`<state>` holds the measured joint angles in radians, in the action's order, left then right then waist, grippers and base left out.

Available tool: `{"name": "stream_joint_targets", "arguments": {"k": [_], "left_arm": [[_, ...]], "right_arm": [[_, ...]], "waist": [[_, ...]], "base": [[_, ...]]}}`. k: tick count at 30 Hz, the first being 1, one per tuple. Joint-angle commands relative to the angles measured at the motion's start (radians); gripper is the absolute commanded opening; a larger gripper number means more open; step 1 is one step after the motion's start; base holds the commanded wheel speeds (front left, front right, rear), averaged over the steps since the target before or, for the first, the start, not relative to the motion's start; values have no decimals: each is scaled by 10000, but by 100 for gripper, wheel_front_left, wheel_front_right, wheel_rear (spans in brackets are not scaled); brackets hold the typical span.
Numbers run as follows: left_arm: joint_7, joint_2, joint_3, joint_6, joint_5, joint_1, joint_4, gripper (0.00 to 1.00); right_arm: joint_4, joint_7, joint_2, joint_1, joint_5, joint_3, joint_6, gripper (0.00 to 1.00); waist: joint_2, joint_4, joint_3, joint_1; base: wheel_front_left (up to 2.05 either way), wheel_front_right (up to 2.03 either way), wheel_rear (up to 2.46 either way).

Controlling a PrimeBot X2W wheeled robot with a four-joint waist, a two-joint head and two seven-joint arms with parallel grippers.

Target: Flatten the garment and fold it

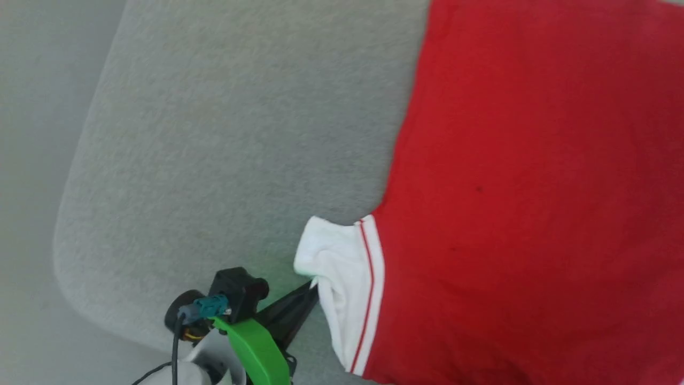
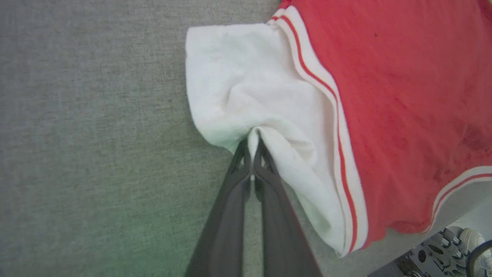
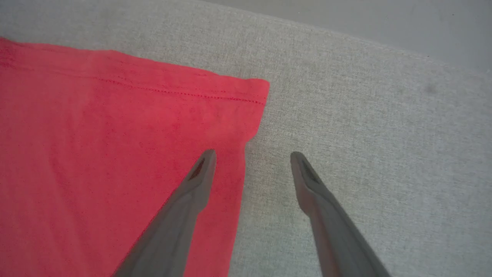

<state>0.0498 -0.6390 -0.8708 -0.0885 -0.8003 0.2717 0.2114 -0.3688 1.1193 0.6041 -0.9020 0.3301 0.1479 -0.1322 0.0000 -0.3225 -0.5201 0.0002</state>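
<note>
The garment is a red shirt spread on a grey fabric-covered table, plain red side up. Its white sleeve with red-striped trim lies bunched at the shirt's left side. My left gripper is shut on a pinch of the white sleeve, its dark fingers pressed together around the cloth. In the right wrist view my right gripper stands open above the hem corner of the garment. One finger is over the red cloth, the other over bare table.
The table's rounded corner and near edge sit close to my left arm, with pale floor beyond. Bare grey table stretches past the shirt's hem. The robot's base and a shoe show below the table edge.
</note>
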Motion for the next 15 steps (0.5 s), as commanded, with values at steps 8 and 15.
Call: {"name": "stream_joint_targets", "arguments": {"k": [8, 15], "left_arm": [[-192, 256, -50, 22, 81, 271, 5, 0], [-274, 317, -41, 51, 59, 328, -220, 0]], "right_arm": [[-730, 82, -41, -397, -753, 328, 15, 100], [-843, 15, 244, 64, -591, -102, 15, 0]], "waist": [[0, -1045, -1034, -2], [0, -928, -972, -2]], "base": [[0, 0, 0], [0, 0, 0]]}}
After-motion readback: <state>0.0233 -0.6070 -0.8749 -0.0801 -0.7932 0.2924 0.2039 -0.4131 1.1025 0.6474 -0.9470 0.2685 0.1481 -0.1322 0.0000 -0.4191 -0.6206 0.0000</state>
